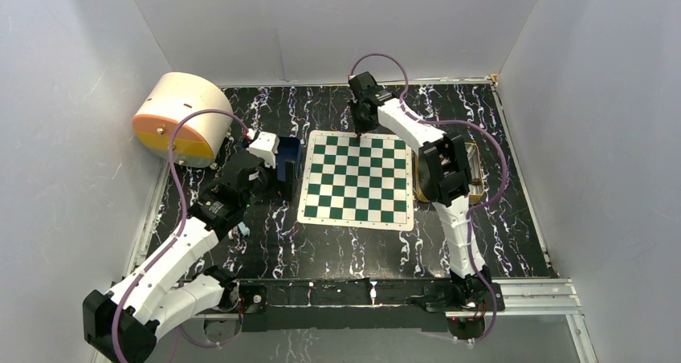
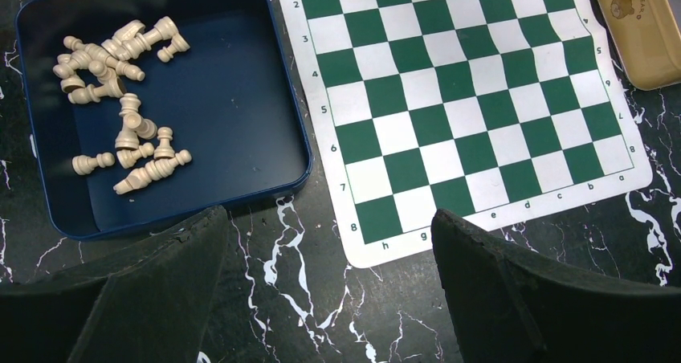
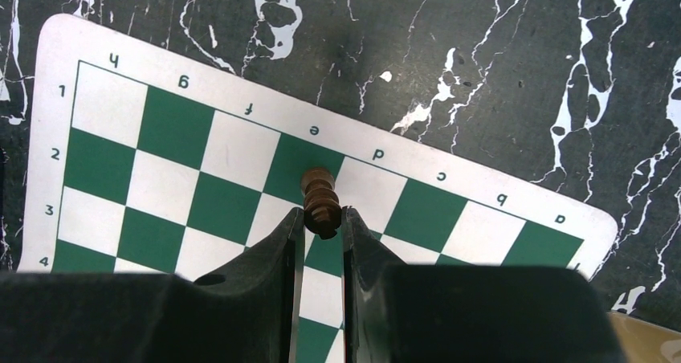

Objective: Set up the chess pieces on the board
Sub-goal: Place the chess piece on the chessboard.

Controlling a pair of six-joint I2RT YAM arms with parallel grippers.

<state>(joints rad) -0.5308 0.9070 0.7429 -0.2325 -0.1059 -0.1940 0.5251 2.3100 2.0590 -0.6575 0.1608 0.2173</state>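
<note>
While the right arm (image 1: 405,126) stretches long over the bench (image 1: 337,250) to the far edge of the board (image 1: 357,178), its wrist tips down at a slant there. Left arm (image 1: 173,258) sits folded at the near left, its end by the blue tray (image 1: 291,161). Up close from the right wrist, the right fingers (image 3: 281,250) are pinched on a dark chess piece (image 3: 320,202), a small turned brown figure, upright over the green e-file square in row one. Whether it touches the board can't be told, and from above it's barely a speck. The left wrist view gives the left fingers (image 2: 161,291) spread wide, pale pieces (image 2: 120,98) jumbled in the tray just beside the green-and-white mat, and a gold tin (image 2: 642,34) past its other edge
</note>
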